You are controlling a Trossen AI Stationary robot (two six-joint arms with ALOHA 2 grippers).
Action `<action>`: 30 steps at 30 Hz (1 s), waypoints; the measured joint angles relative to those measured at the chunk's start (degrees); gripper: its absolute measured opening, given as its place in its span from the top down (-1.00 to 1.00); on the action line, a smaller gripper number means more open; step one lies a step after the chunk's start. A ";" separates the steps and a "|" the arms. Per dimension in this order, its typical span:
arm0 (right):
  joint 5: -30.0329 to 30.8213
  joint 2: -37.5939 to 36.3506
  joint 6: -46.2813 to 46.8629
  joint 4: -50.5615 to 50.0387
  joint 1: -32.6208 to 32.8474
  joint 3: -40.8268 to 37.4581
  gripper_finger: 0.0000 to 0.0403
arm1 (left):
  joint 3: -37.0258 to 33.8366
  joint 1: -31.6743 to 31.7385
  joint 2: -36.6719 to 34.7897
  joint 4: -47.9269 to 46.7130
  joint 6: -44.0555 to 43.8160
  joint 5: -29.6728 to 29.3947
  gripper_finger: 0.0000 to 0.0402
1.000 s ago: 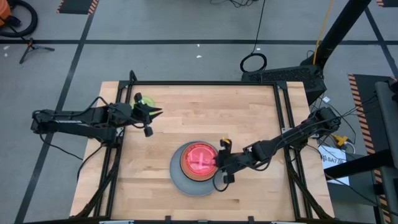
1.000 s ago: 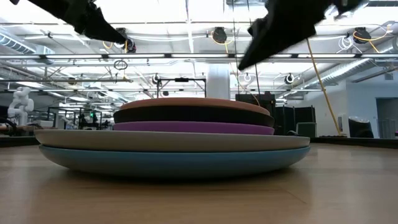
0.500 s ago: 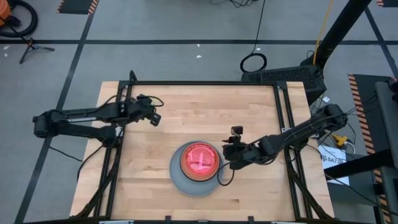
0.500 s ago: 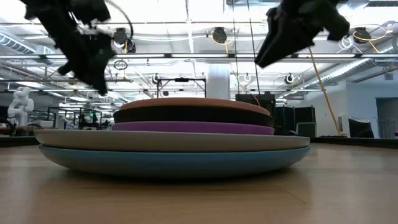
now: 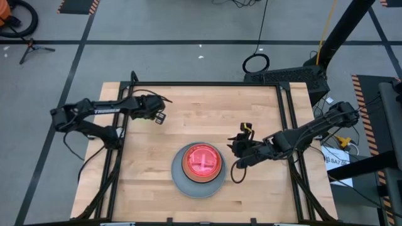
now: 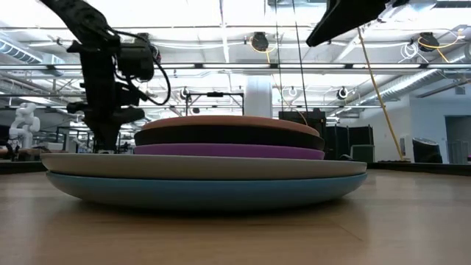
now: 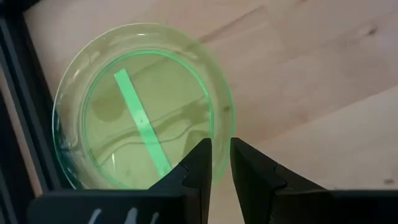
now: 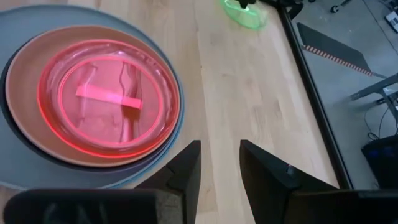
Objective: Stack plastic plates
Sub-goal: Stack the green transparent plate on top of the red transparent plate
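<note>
Stack of plates (image 5: 198, 171) sat near the front middle of the wooden desk (image 5: 201, 113). From the low view, bottom to top: blue plate (image 6: 199, 190), grey plate (image 6: 199, 166), purple plate (image 6: 228, 151), black plate (image 6: 228, 136), tan-orange plate (image 6: 228, 121). Translucent red-pink plate (image 5: 202, 161) lay on top, with a pink strip visible through it in the right wrist view (image 8: 106, 96).

Neon green plate (image 7: 142, 115) lay alone at the back-left corner of the desk, right beside the dark frame rail. It was flat on the wood with a green strip across its middle. In the high view it was mostly hidden under the left arm.

Left tool (image 7: 221, 165) hung directly over the green plate's rim, pointed down at it. Fingers (image 7: 200, 163) showed only a narrow gap between them, nearly closed and clamped on nothing. Couldn't tell from the views whether the tips touched the plate.

Right tool (image 5: 237, 145) sat just right of the stack, above the desk, apart from the plates. Its fingers (image 8: 186, 163) stood apart with bare wood between them, released and empty. The right wrist view also showed the green plate (image 8: 244, 14) far off at the desk's corner.
</note>
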 joint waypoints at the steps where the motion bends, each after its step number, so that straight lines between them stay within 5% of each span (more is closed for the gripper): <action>1: -0.08 0.00 0.07 -0.27 0.02 0.00 0.49 | 0.33 0.03 0.90 0.18 -0.02 -0.02 0.67; 30: -0.29 0.00 0.77 -1.60 0.02 -0.04 0.49 | 1.12 0.24 5.14 1.55 -0.53 0.11 0.67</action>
